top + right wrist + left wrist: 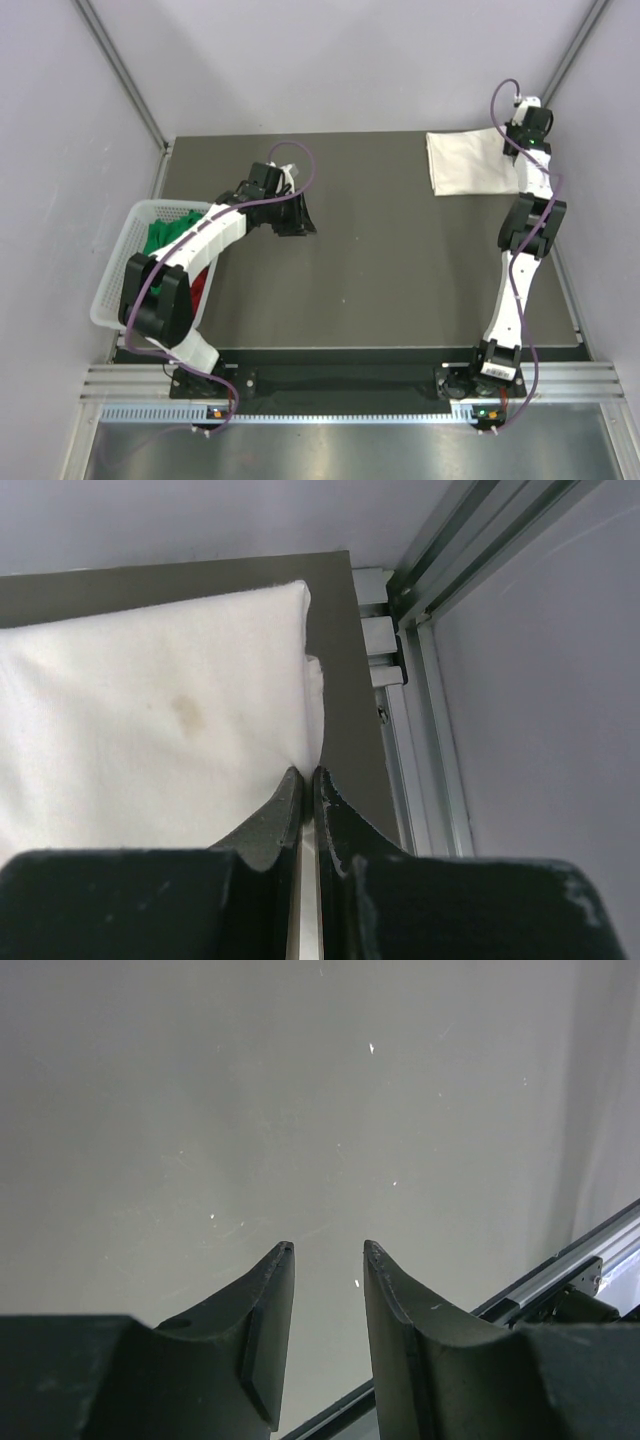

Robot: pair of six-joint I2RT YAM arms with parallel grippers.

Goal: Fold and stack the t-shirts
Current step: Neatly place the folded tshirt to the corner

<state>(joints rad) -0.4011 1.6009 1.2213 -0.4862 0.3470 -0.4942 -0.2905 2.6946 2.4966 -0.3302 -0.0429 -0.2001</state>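
The cream-white t-shirt [465, 165] [150, 710] lies folded flat at the back right of the table. My right gripper [524, 165] [308, 771] is shut on its right edge, with a sliver of white cloth pinched between the fingers. A faint brown stain marks the cloth. The green t-shirt [165, 235] and the red t-shirt [200, 285] lie crumpled in the white mesh basket [110, 290] on the left. My left gripper [303, 215] [326, 1248] hovers over bare table right of the basket, open, with nothing between its fingers.
An aluminium rail [430, 680] runs along the table's right edge, close beside the right gripper, with the wall just beyond. The left wrist view shows a frame rail [580, 1260] past the table edge. Grey walls enclose the table on three sides.
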